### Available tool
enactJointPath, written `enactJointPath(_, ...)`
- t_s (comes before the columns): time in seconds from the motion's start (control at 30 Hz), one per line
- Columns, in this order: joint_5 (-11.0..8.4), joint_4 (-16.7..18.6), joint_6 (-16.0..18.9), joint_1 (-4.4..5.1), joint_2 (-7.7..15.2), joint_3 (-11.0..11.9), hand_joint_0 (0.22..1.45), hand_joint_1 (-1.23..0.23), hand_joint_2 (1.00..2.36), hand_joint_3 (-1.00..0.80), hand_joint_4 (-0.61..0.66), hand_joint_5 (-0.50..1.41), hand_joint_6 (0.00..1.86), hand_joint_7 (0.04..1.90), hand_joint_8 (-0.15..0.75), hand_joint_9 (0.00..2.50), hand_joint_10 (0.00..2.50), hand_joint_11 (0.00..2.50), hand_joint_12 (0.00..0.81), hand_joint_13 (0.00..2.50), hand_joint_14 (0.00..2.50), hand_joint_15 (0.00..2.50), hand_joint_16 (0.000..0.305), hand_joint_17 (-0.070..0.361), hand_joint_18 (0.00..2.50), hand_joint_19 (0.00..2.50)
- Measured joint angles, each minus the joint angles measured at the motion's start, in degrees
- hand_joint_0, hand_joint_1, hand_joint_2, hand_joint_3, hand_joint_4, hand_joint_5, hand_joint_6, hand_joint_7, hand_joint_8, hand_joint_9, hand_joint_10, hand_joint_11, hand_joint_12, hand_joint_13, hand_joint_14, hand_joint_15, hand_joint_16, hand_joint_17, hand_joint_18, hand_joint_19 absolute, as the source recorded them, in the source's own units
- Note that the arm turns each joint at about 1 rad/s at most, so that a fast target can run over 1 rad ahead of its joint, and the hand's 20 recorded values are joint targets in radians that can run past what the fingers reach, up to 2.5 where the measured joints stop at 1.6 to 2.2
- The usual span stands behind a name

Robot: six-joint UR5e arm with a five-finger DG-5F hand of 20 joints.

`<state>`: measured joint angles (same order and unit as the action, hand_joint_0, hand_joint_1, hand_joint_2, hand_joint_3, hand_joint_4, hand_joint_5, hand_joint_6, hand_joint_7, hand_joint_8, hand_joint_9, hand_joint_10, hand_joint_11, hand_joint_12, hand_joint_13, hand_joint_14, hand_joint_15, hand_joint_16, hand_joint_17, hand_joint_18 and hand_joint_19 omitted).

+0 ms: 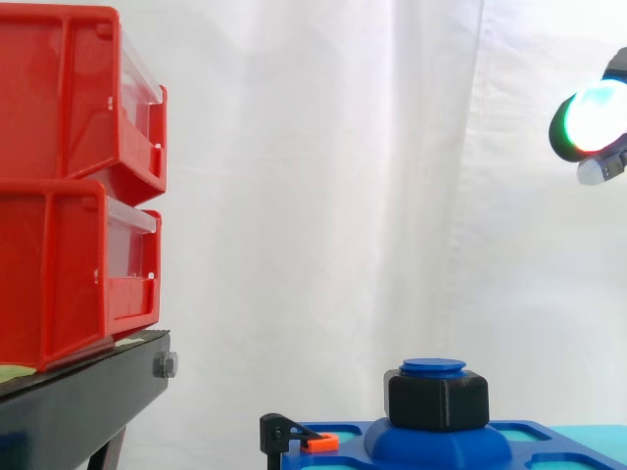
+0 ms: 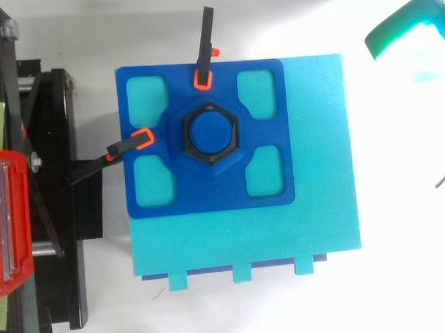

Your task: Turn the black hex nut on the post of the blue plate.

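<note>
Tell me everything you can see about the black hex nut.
The nut is matte black, looks like plastic, and is chunky and six-sided with rounded edges. It sits level on the blue post, whose flat round top pokes out just above it. Its underside appears to rest on the raised dome at the middle of the blue plate. Nothing else touches it: in the side view the hand is high up and off to the right, well clear.
</note>
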<state>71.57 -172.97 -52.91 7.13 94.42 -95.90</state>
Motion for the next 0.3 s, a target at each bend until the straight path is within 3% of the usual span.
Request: enactJointPath(0.3, 0.00, 0.00, 0.00, 0.00, 0.02, 0.00, 0.44, -0.42, 1.00, -0.50, 0.15, -0.24, 0.50, 0.67, 0.169, 0.00, 0.00, 0.00, 0.376, 0.00, 0.00, 0.01, 0.059, 0.133, 0.00, 0.11)
